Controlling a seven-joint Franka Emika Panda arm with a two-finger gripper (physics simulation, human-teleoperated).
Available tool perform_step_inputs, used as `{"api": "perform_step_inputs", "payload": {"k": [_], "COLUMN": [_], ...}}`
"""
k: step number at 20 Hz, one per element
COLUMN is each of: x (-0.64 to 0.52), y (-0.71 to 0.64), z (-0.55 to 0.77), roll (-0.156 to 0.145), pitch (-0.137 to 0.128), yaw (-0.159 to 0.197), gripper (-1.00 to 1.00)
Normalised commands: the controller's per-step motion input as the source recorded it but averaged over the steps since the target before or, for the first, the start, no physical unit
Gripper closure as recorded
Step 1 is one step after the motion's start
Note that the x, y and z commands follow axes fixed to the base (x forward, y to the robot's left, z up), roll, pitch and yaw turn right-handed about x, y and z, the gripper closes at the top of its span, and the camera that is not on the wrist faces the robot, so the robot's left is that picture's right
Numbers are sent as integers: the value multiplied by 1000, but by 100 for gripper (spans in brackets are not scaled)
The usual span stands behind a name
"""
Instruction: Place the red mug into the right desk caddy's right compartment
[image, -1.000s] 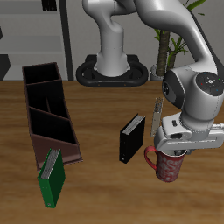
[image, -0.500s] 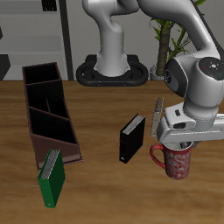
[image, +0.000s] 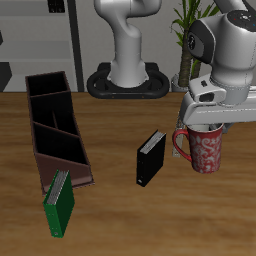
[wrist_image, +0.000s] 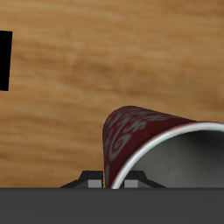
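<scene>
The hand (image: 203, 128) is gripping the mug (image: 204, 150) by its rim, lifting stiff, breakable, slippery ceramic above the worktop (image: 120, 215).

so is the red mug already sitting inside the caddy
No, the red mug hangs in the tool above the bare table, well apart from the right desk caddy.

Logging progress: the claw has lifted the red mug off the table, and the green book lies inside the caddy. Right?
Half right. The claw holds the red mug aloft, but the exterior view shows the green book standing on the table just outside the right desk caddy.
</scene>
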Motion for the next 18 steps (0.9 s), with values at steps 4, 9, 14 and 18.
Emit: {"api": "perform_step_inputs", "payload": {"k": [4, 9, 14, 18], "x": [-204, -397, -416, -556], "y": [-161, -324, -294, -397], "z": [408, 585, 483, 366], "roll": [3, -13, -28, -27], "pitch": [-10, -60, -66, -7], "yaw": [-5, 18, 12, 14], "gripper": [100, 100, 100, 100]}}
